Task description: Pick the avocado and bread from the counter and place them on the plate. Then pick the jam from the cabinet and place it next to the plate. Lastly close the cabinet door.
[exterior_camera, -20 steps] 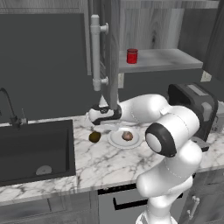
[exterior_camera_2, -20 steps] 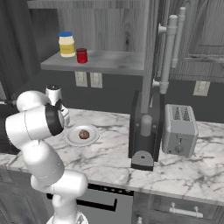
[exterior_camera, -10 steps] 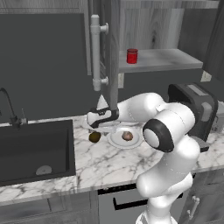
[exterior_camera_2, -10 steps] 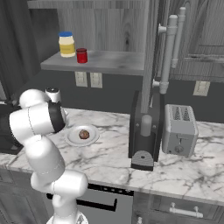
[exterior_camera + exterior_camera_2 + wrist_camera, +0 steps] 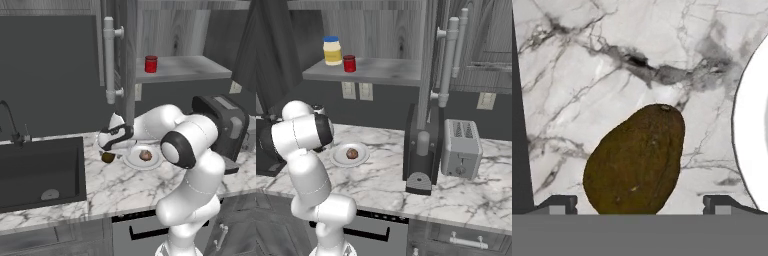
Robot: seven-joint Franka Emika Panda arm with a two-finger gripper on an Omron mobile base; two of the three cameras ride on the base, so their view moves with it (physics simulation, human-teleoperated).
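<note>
Hand view, nearest first: the claw (image 5: 639, 204) stands with its two dark tips wide apart, one at each lower corner, and nothing is gripped between them. The avocado (image 5: 636, 161) lies between those tips on the marble surface (image 5: 587, 65), its narrow end pointing away from the camera; whether the tips touch it cannot be told. At the right edge curves the white rim of the plate (image 5: 747, 140), close beside the avocado but apart from it.

From the left base view, the claw (image 5: 114, 145) hangs low over the avocado (image 5: 108, 157), which sits on the surface (image 5: 125, 185) just left of the plate (image 5: 135, 161). The bread (image 5: 145, 155) rests on the plate. Left of these lies the dark sink (image 5: 40, 172).

Farther back and higher, the cabinet door (image 5: 127, 60) stands open, edge-on, with its white bar handle (image 5: 110, 60). The jam (image 5: 151, 64) stands upright on the cabinet (image 5: 200, 67) shelf.
</note>
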